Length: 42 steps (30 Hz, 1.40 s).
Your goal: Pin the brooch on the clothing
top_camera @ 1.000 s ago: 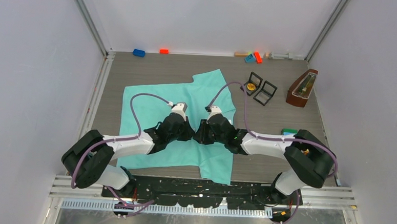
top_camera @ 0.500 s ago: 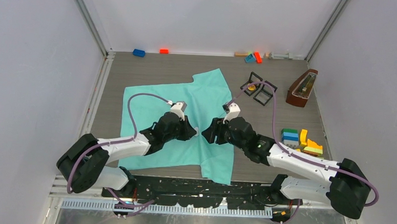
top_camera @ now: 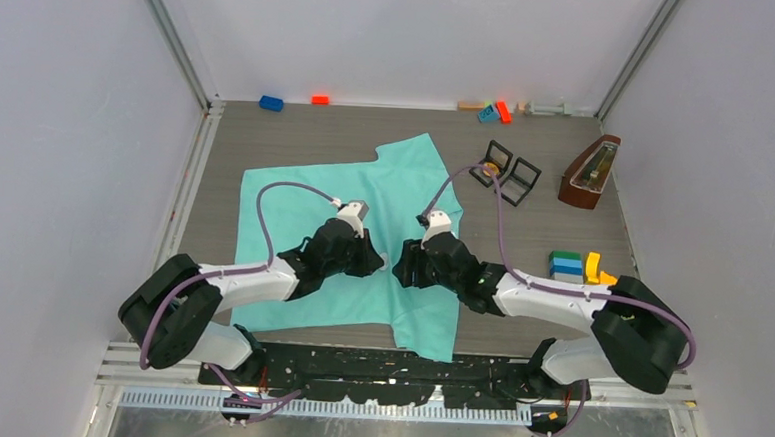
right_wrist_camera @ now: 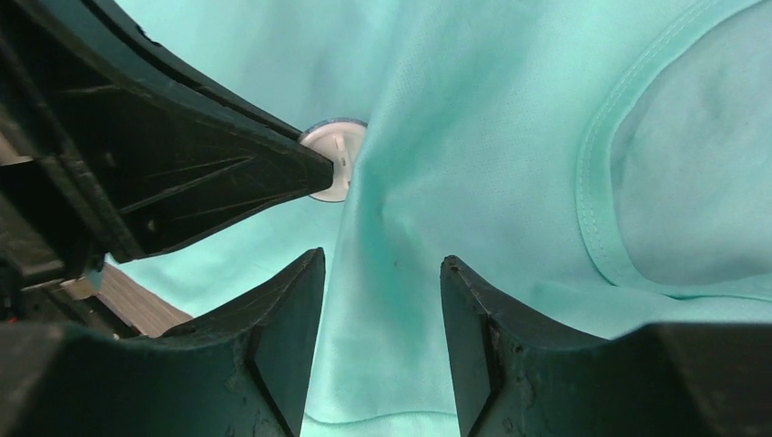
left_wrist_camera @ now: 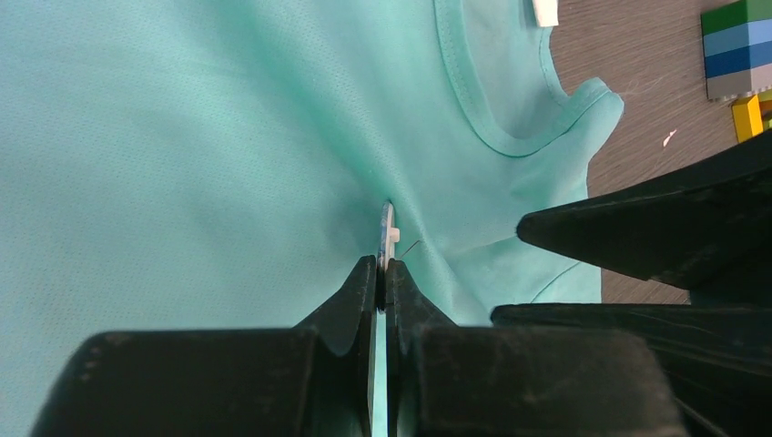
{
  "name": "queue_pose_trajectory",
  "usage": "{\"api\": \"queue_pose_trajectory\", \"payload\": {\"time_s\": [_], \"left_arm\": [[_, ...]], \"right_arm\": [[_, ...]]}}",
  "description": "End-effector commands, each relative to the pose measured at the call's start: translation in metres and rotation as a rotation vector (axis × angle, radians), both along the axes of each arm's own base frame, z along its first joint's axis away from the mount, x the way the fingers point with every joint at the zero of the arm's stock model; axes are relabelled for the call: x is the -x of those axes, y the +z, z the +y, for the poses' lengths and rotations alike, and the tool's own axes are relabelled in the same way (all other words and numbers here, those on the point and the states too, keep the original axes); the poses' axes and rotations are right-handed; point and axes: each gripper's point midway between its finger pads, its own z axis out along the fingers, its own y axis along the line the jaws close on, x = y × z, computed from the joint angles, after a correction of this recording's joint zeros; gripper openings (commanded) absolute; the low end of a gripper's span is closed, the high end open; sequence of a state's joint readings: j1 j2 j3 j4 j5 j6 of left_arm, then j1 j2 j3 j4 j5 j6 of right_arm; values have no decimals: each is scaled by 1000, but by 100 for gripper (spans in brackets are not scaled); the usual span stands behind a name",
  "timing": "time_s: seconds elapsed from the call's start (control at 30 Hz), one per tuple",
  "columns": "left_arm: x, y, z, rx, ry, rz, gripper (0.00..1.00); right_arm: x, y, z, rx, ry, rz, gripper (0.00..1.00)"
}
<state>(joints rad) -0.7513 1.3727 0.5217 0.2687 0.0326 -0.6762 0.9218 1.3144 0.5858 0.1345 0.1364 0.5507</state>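
Note:
The turquoise T-shirt (top_camera: 294,199) lies flat on the table, its round neck towards the right. My left gripper (top_camera: 377,261) is shut on the brooch (left_wrist_camera: 388,229), a small white disc held edge-on against a raised fold of the shirt (left_wrist_camera: 182,137). The brooch shows beside the left finger in the right wrist view (right_wrist_camera: 333,169). My right gripper (top_camera: 399,265) faces the left one, close to it. Its jaws are open (right_wrist_camera: 382,264) and straddle the fabric fold (right_wrist_camera: 510,118) without gripping it.
Two open black boxes (top_camera: 506,175) and a brown metronome (top_camera: 589,171) stand at the back right. Coloured bricks (top_camera: 571,266) lie right of the shirt. More small bricks (top_camera: 270,102) lie along the back wall.
My right arm swung out to the right, then came back, bringing its open gripper close to the left one again. The left gripper has stayed shut on the brooch, barely moving.

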Motion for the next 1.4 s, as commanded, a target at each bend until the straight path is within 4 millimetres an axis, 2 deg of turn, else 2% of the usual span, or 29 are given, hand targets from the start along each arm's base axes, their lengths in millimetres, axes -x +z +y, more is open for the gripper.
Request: {"api": "queue_pose_trajectory", "payload": {"time_s": [0.0,0.07,0.17,0.4,0.47,0.53,0.57,0.6,0.63,0.7,0.9,1.37], "left_arm": [[-9,17,-9,32,-14,-36,0],[-9,16,-10,31,-15,-34,0],[-9,15,-11,28,-19,-30,0],[-10,15,-14,33,-29,-26,0],[-10,16,-15,36,-31,-29,0],[-11,17,-15,40,-31,-34,0],[-11,17,-15,43,-31,-36,0],[-12,17,-16,44,-31,-38,0],[-12,17,-16,46,-31,-40,0],[-13,16,-18,49,-33,-45,0],[-15,17,-21,79,-30,-57,0],[-20,29,-26,125,-22,-85,0]], "right_arm": [[-17,20,23,-68,9,-74,54],[-19,12,28,-61,18,-61,53],[-20,10,35,-68,33,-58,52],[-24,-4,41,-37,42,-38,47],[-25,-7,43,-29,42,-33,41],[-25,-12,43,-19,43,-24,31],[-25,-12,43,-18,45,-21,21],[-24,-13,44,-18,49,-17,16],[-23,-13,45,-21,54,-18,7],[-20,-12,46,-31,68,-18,2],[-15,-13,46,-28,90,-9,1],[2,-31,50,0,175,69,1]]}}
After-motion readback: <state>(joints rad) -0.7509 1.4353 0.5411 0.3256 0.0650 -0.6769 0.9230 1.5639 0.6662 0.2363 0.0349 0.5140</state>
